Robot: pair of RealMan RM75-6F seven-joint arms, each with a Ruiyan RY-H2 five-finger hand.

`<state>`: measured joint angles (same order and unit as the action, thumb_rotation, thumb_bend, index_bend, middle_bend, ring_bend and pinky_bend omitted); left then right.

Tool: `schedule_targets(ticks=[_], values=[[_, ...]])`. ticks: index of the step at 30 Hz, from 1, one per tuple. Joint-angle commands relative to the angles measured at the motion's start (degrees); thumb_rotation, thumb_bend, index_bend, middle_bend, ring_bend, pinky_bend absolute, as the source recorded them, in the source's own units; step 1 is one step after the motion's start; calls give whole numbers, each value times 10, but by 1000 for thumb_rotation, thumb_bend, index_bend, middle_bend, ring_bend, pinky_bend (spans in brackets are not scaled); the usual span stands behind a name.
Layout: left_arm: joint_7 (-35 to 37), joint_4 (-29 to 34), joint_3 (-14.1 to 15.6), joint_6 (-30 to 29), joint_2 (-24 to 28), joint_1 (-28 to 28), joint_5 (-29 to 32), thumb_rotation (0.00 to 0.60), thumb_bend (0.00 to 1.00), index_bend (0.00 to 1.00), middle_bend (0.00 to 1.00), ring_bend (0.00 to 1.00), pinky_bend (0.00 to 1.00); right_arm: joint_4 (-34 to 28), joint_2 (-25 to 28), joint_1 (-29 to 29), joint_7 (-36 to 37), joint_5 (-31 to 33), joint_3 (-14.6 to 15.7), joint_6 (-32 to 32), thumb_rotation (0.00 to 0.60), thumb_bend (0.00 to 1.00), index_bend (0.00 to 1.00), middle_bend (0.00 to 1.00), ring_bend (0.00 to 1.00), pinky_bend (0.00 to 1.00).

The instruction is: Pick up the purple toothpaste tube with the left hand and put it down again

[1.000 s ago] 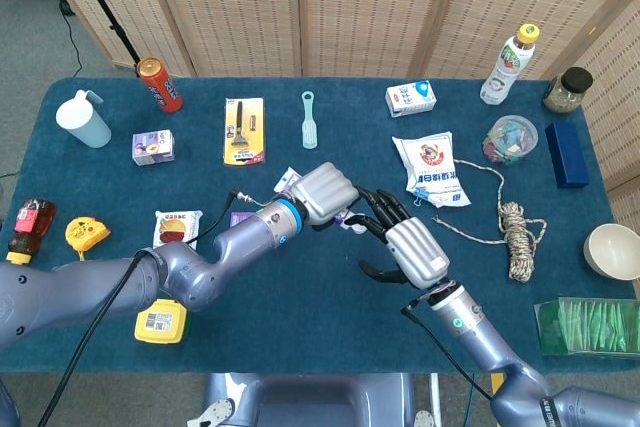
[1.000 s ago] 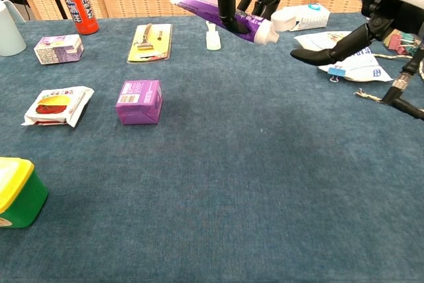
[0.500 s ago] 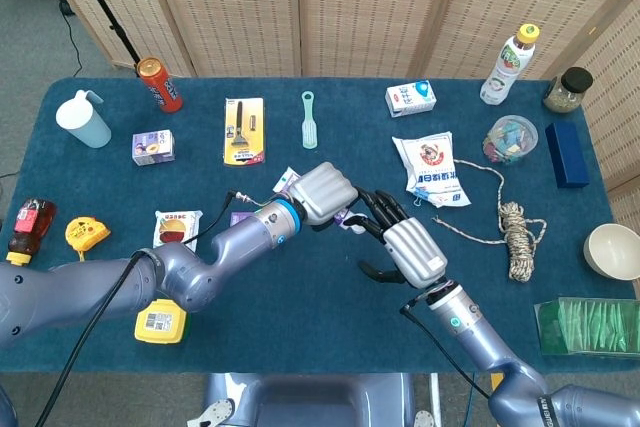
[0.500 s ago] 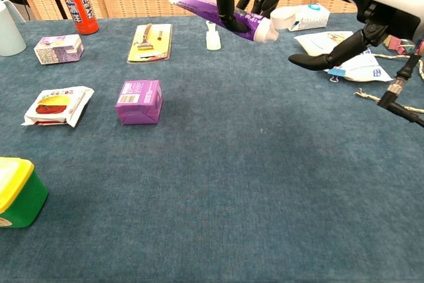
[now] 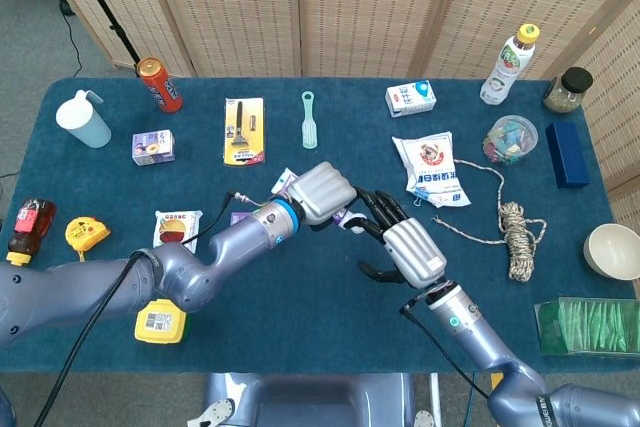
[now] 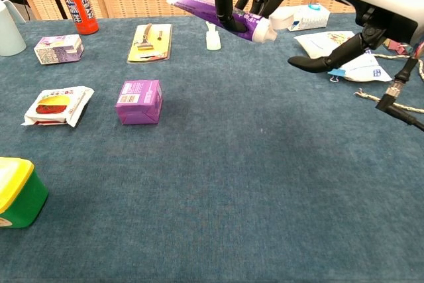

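- the left hand [image 5: 322, 190] has its fingers [image 6: 222, 1] curled round the tube [image 6: 218, 14], holding it in the air above the table [image 6: 265, 164]; in the chest view the tube runs tilted, flat tail up to the left, white cap [image 6: 264, 31] lower on the right.
- the fingers cross the tube near its middle, with tail and cap both sticking out free.
- the right hand [image 5: 408, 247] holds nothing, fingers spread, and sits just beside the tube's cap end.
- risk: a soft tube could slip or swing in the grip, judging by the tilt.
- risk: lowering it may knock the cap against the right hand, since that hand is so near.
- risk: letting go too high would make the tube roll toward the purple box [image 6: 139, 102], left of the tube.
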<state>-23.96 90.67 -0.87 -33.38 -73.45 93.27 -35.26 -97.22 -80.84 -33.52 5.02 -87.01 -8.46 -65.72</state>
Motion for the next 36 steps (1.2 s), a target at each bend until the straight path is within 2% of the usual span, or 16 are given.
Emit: schedule_targets(ticks=[1, 15, 24, 36], values=[[1, 0, -1, -1, 1, -1, -1, 600, 507, 503, 456, 430, 481, 1, -1, -1, 1, 1, 0, 1, 600, 327, 281, 0, 0, 0], [18, 7, -15, -8, 4, -16, -17, 600, 507, 503, 457, 431, 481, 10, -9, -7, 6, 3, 1, 3, 600, 327, 278, 0, 0, 0], [15, 5, -11, -10, 6, -23, -19, 600, 507, 504, 457, 431, 481, 11, -5, -6, 7, 5, 3, 3, 600, 327, 278, 0, 0, 0], [25, 2, -19, -15, 3, -38, -27, 600, 507, 503, 457, 428, 481, 14, -8, -8, 8, 8, 6, 5, 600, 326, 276, 0, 0, 0]])
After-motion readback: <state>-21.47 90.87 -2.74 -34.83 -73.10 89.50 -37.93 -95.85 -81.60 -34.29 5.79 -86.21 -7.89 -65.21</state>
